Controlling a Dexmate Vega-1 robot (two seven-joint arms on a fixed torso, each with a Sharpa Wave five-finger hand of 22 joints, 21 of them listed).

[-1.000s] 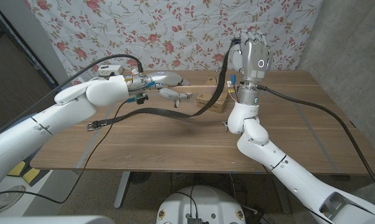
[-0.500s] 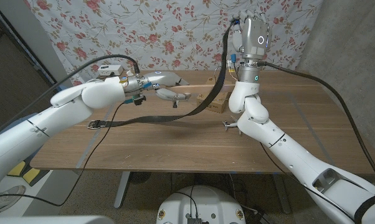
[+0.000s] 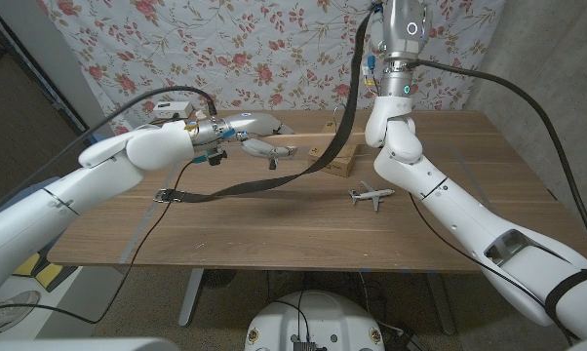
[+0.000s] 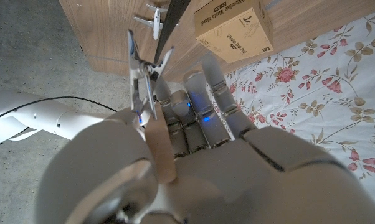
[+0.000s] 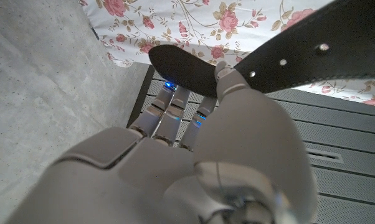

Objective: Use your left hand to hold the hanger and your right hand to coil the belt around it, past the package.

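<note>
My left hand (image 3: 239, 126) grips a wooden hanger (image 3: 265, 148) above the table's back left, and the hanger's metal clip (image 4: 139, 73) sticks out past its fingers. The black belt (image 3: 325, 156) runs from its buckle (image 3: 165, 195) on the table, under the hanger, and climbs steeply to my right hand (image 3: 405, 16), raised high at the picture's top. That hand pinches the belt's holed end (image 5: 312, 56) under its thumb. The cardboard package (image 3: 336, 157) stands behind the rising belt, and the left wrist view shows the package (image 4: 234, 28) beyond the clip.
A small toy aeroplane (image 3: 371, 195) lies on the wooden table (image 3: 274, 229) right of centre, in front of the package. A floral cloth (image 3: 225, 49) hangs behind the table. Cables trail from my left arm (image 3: 137, 151) over the table's left part.
My right hand has risen with the belt's end, nearly out of the picture's top. The belt hangs steeper and its buckle has slid a little to the right. The aeroplane has come into sight.
</note>
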